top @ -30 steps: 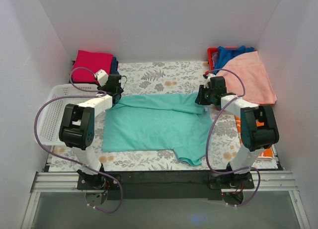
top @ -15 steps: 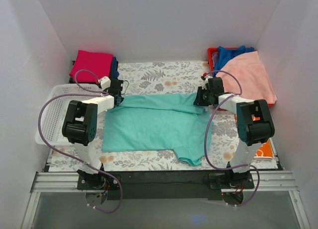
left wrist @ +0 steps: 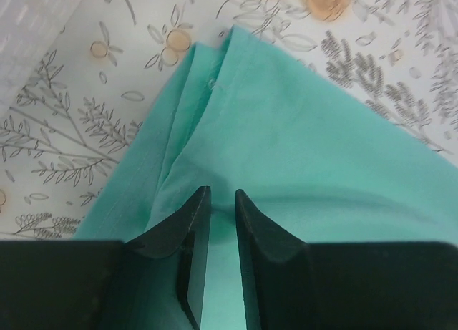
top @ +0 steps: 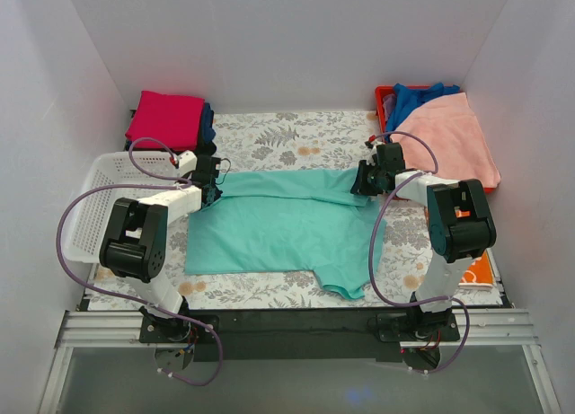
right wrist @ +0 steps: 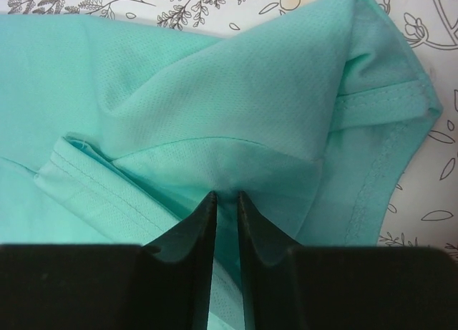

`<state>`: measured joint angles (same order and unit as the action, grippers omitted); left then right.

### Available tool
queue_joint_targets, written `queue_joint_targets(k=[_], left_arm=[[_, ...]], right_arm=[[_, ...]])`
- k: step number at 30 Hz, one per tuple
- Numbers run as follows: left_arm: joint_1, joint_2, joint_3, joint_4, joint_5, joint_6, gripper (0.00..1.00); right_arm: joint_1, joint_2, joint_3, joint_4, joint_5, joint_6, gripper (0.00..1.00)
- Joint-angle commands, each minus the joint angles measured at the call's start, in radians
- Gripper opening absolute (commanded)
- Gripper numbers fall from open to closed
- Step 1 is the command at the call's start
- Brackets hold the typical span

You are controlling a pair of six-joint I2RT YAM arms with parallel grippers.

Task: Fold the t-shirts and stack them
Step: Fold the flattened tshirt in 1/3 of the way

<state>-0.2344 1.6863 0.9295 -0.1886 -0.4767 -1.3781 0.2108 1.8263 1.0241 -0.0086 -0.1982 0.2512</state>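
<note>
A mint-teal t-shirt point(top: 278, 225) lies spread on the floral table, its far edge folded over and one sleeve hanging toward the near edge. My left gripper point(top: 213, 182) sits at its far left corner. In the left wrist view the jaws point(left wrist: 221, 195) are nearly closed, just over a ridge of the teal cloth point(left wrist: 300, 129). My right gripper point(top: 362, 184) sits at the far right corner by the sleeve. In the right wrist view it point(right wrist: 224, 195) is shut on a bunched fold of the teal cloth point(right wrist: 236, 79).
A folded magenta shirt point(top: 166, 118) lies on a dark blue one point(top: 207, 119) at the back left. A white basket point(top: 90, 207) stands at the left. A red bin point(top: 382, 98) at the back right holds blue cloth point(top: 418, 98) and pink cloth point(top: 449, 136).
Both grippers have lowered onto the shirt's far corners. The left arm's elbow has swung left and nearer, and the left corner of the cloth has not visibly moved.
</note>
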Motion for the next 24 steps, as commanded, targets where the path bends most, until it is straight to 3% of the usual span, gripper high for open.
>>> queue_joint_targets(k=[1, 12, 24], left_arm=[[-0.003, -0.011, -0.029, -0.058, -0.022, -0.029, 0.19], [-0.005, 0.030, -0.015, -0.133, -0.091, -0.036, 0.20], [-0.003, 0.061, 0.077, -0.219, -0.145, -0.042, 0.17]], right_arm=[[0.002, 0.010, -0.038, -0.073, 0.023, 0.025, 0.23], [-0.004, -0.002, -0.010, -0.243, 0.249, 0.016, 0.23], [-0.060, -0.056, -0.068, -0.283, 0.330, 0.010, 0.21]])
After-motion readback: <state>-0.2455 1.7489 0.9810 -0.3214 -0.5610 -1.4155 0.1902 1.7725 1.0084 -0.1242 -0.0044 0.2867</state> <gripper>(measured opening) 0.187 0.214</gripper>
